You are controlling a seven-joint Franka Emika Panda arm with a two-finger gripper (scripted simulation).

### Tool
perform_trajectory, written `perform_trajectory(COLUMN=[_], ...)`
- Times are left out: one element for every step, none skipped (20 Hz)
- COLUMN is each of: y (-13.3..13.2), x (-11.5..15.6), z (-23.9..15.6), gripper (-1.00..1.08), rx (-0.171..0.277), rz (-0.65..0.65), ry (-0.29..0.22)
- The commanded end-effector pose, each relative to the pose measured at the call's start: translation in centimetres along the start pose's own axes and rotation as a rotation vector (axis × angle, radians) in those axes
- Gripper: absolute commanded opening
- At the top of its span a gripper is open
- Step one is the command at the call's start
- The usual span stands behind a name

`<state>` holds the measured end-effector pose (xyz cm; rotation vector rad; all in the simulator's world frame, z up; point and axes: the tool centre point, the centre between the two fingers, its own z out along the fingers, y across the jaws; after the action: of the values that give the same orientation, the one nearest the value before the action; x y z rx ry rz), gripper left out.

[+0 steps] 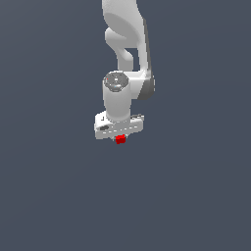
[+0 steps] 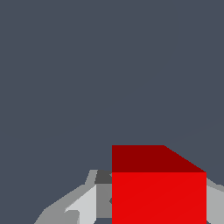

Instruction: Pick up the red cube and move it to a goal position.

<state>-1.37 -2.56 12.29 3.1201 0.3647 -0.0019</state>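
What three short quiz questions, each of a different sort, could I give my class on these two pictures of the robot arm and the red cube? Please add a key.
1. True or false: the red cube sits directly below the white gripper in the exterior view.
2. Multiple choice: in the wrist view, what flanks the cube? A) green blocks B) the gripper's grey fingers C) a bowl
3. Fill in: the surface behind everything is plain dark ____-grey.

Key: 1 true; 2 B; 3 blue.
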Motion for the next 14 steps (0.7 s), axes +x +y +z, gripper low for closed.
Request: perform_trajectory(y=[-0.7, -1.0, -1.2, -1.5, -1.8, -2.1, -2.4, -2.7, -3.0, -3.2, -3.5, -3.7, -4.0, -4.2], x=[-0.7, -1.0, -1.3, -1.6, -1.8, -2.1, -2.4, -2.7, -3.0, -3.2, -3.5, -3.7, -3.9, -4.1], z=[-2.4, -3.3, -4.3, -5.2, -6.2, -7.2, -8.2, -9.3, -10.2, -11.2, -12.0, -12.9, -13.7, -14.5], gripper=[-1.00, -1.00, -1.00, -1.00, -1.00, -1.00, -1.00, -1.00, -1.00, -1.00, -1.00, -1.00, -1.00, -1.00], rx=[0.000, 0.000, 0.000, 0.000, 0.000, -0.001, -0.001, -0.001, -0.001, -0.001, -0.001, -0.001, -0.001, -0.001], rz=[0.000, 0.000, 0.000, 0.000, 0.000, 0.000, 0.000, 0.000, 0.000, 0.000, 0.000, 0.000, 0.000, 0.000], ry=[0.001, 0.001, 0.001, 0.001, 0.001, 0.001, 0.001, 0.001, 0.001, 0.001, 0.001, 0.001, 0.001, 0.001])
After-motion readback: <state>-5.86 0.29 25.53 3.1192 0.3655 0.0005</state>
